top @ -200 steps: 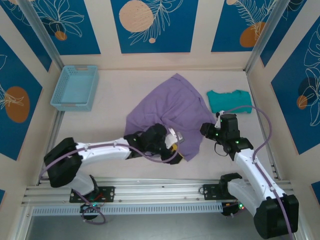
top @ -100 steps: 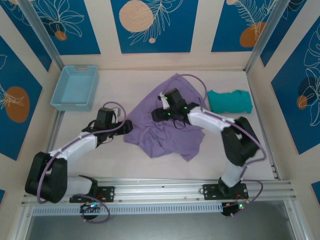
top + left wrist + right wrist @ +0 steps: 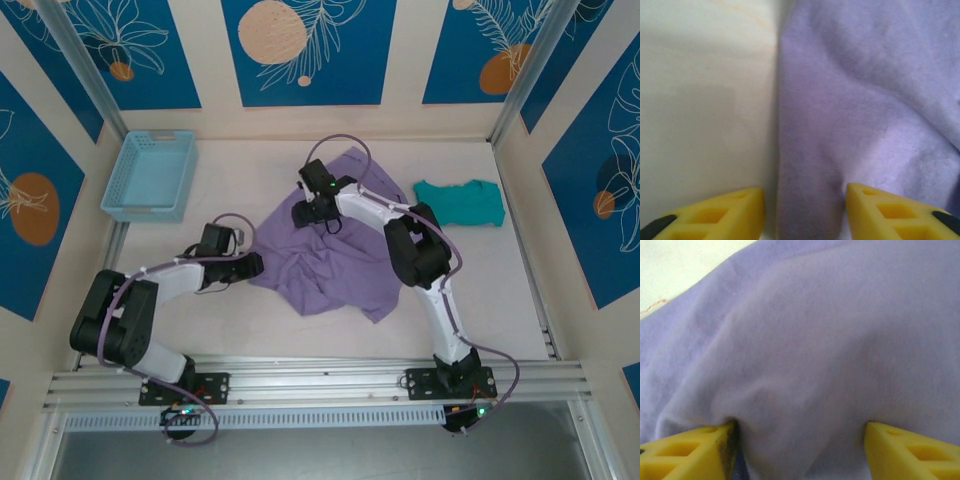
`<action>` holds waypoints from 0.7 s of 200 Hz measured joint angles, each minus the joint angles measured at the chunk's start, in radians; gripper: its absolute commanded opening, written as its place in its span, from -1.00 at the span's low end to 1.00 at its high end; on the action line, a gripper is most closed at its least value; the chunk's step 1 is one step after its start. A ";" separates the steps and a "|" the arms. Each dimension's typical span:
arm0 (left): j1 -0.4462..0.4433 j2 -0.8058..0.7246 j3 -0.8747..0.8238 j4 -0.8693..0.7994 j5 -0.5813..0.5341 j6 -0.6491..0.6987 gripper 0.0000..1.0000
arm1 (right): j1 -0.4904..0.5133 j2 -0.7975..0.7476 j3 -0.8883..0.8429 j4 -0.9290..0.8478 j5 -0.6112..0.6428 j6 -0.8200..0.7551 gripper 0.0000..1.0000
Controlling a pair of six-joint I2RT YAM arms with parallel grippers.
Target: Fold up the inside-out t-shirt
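The inside-out t-shirt [image 3: 335,250] lies crumpled and spread in the middle of the table, lavender and wrinkled. My left gripper [image 3: 255,266] is low at the shirt's left edge. In the left wrist view its yellow fingers [image 3: 725,212] stand apart, and a fold of the shirt's edge [image 3: 810,165] lies between them, unclamped. My right gripper [image 3: 303,212] reaches far over to the shirt's upper left part. Its jaws [image 3: 800,445] are wide apart, straddling a raised mound of the fabric [image 3: 805,365] that touches both fingers.
A light blue basket [image 3: 150,175] stands at the back left. A small teal garment [image 3: 460,202] lies at the back right, beside the shirt. The right arm [image 3: 420,250] stretches across the shirt's right half. Patterned walls enclose the table.
The right gripper has moved further back and left over the shirt. The left gripper moved left onto the shirt's left edge. The left jaws have narrowed somewhat, and the right jaws have opened wider.
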 measured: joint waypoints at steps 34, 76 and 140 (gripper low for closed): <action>0.011 0.018 -0.006 0.034 0.011 -0.006 -0.93 | -0.019 0.043 0.079 -0.045 -0.038 -0.003 -0.91; -0.011 -0.046 -0.006 0.089 0.049 -0.008 -1.00 | -0.061 -0.006 0.044 -0.011 -0.100 -0.027 -1.00; -0.018 -0.470 0.245 0.022 -0.062 0.121 -1.00 | -0.149 -0.618 -0.250 0.204 -0.209 -0.042 -0.94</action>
